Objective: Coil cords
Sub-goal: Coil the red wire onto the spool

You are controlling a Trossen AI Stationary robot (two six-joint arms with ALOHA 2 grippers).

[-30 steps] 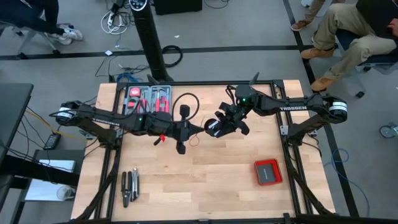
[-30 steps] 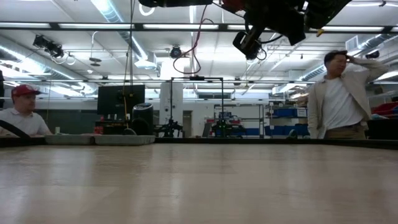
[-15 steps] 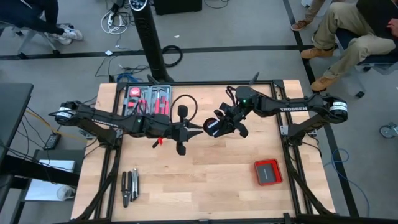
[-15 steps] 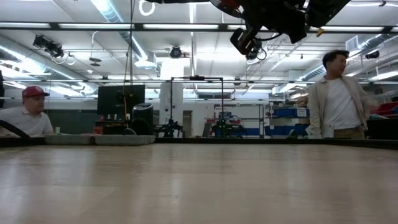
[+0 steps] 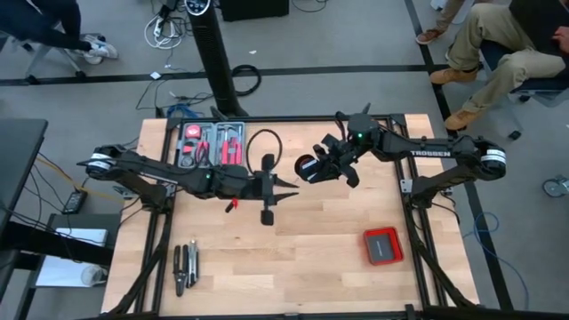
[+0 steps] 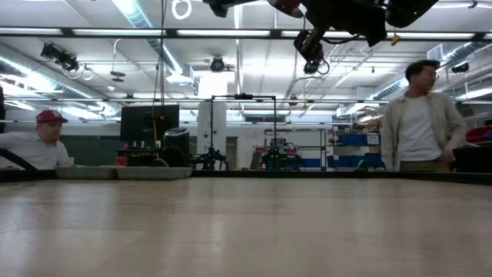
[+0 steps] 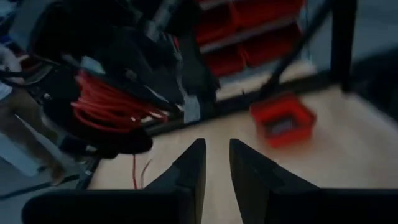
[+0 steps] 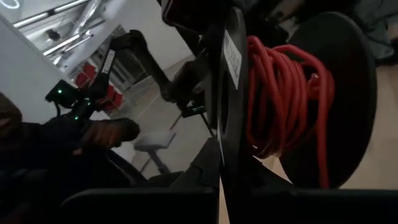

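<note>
Left pincer: we see our left pincer [image 5: 286,193] raised above the middle of the surface [image 5: 293,267], its two dark fingers [image 7: 186,171] a narrow gap apart with nothing between them.
Right pincer: our right pincer [image 5: 313,168] is just beyond the left one, also raised, clamped shut on the flange of a black spool [image 8: 348,93].
Cords: the red wire [image 8: 283,102] is wound in a thick coil around that spool, held up in the air between the two arms; from the left wrist we see the same coil [image 7: 109,106] close ahead, with a thin red tail hanging below it.
Red box: a flat red box [image 5: 383,245] lies near the surface's right side, well apart from both pincers.
Tools: a grey tool case [image 5: 212,142] is at the far left corner, and pliers [image 5: 185,267] lie near the front left.
</note>
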